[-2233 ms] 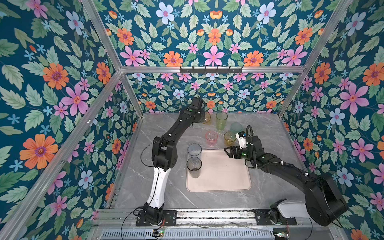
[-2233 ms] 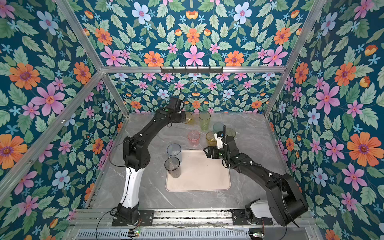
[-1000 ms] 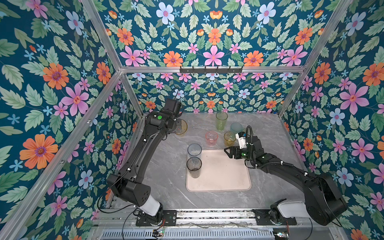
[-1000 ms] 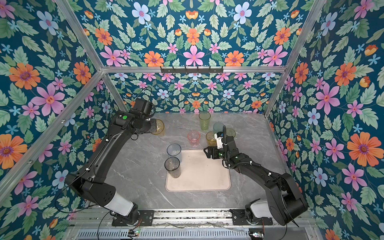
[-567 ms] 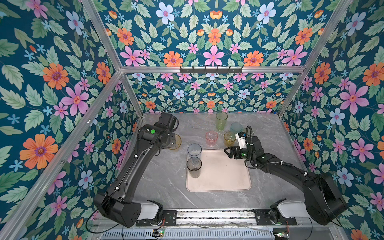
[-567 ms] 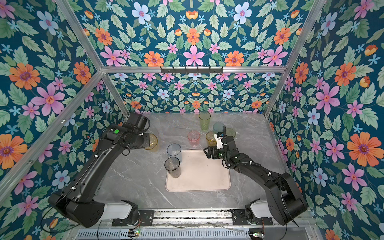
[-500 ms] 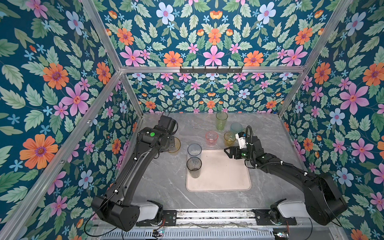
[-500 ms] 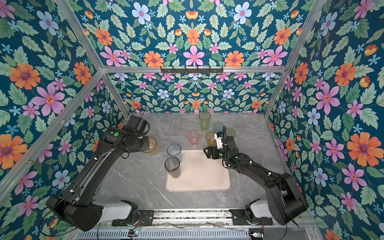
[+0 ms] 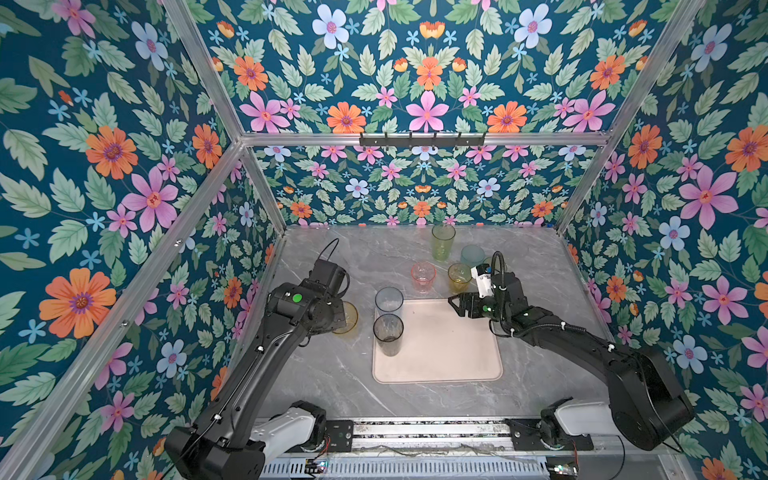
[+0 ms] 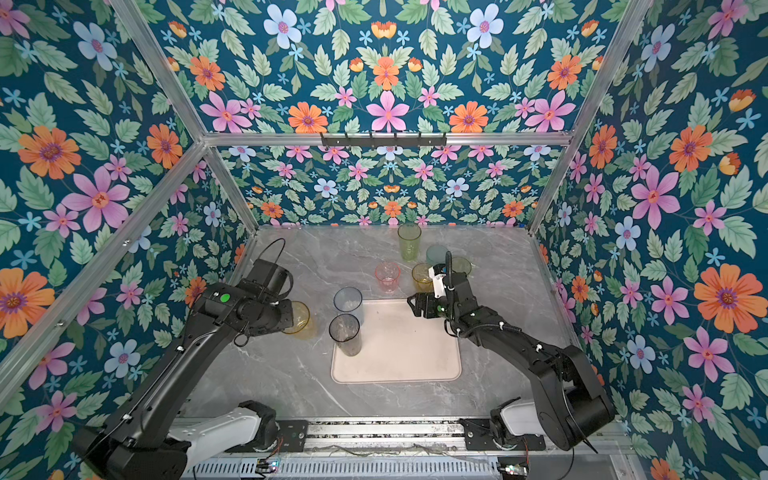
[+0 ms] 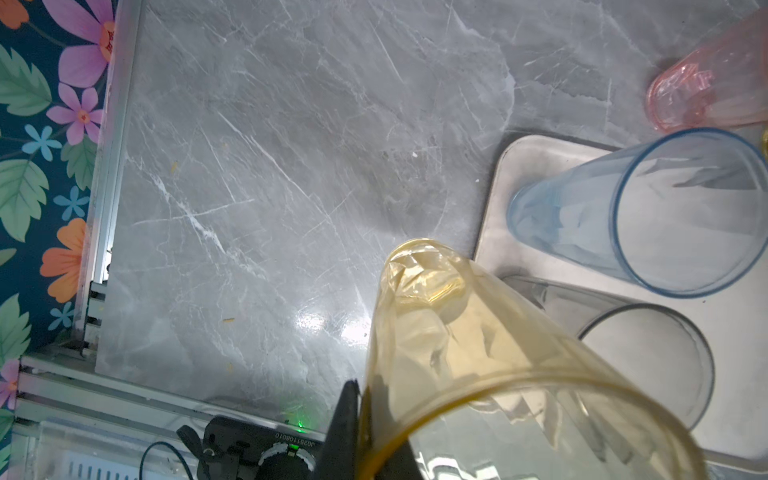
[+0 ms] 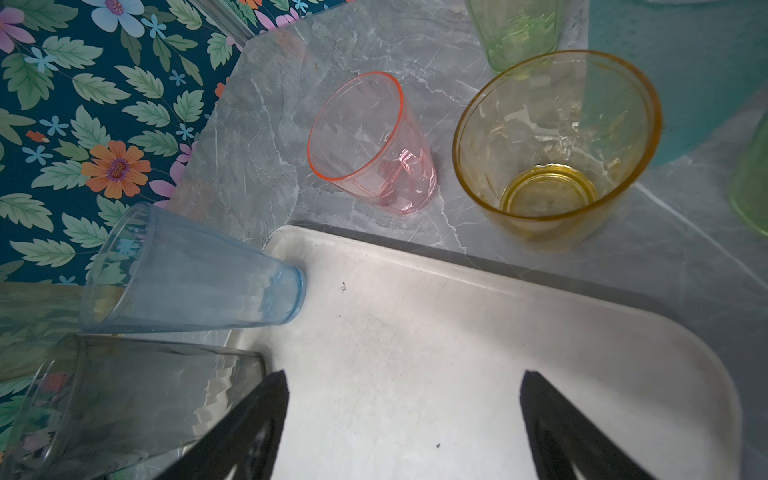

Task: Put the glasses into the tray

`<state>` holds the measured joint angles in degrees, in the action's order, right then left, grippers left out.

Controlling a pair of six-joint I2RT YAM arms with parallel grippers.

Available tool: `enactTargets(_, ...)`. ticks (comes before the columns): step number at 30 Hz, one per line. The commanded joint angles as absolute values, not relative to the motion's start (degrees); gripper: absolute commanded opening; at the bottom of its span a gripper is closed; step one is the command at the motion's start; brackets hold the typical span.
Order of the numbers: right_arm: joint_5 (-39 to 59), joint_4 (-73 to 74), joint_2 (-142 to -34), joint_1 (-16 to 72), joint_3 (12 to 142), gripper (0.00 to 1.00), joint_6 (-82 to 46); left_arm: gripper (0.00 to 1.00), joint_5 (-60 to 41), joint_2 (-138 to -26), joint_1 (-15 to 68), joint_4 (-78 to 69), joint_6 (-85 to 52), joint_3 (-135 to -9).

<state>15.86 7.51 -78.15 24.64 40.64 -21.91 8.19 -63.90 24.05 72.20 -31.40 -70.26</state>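
Two glasses, a blue tumbler and a grey tumbler, standing at the left edge of the tray, mid-frame; left gripper clamping an amber tumbler just left of it; right gripper gaping wide over its upper edge

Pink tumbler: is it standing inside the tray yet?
No, the pink tumbler stands on the grey marble table, just outside the tray rim.

Only readable txt: white serial no. on black box. Reads approx. "J0251108010", upside down in left wrist view.
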Motion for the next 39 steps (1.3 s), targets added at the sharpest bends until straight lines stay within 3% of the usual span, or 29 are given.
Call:
enactTargets(1, 15.16, 9.24, -78.02, 24.63, 40.74, 0.89, -21.34, 0.0, 7.5, -62.49, 24.65, 74.87, -33.5, -69.18)
enactTargets(14, 15.52, 9.32, -78.38, 24.72, 40.95, 0.89, -21.36, 0.0, 7.5, -61.66, 35.83, 76.38, -39.66, -63.57)
enactTargets(39, 15.36, 9.16, -79.16, 24.7, 41.2, 0.89, -21.31, 0.0, 2.68, -60.79, 46.81, 69.73, -44.67, -58.27)
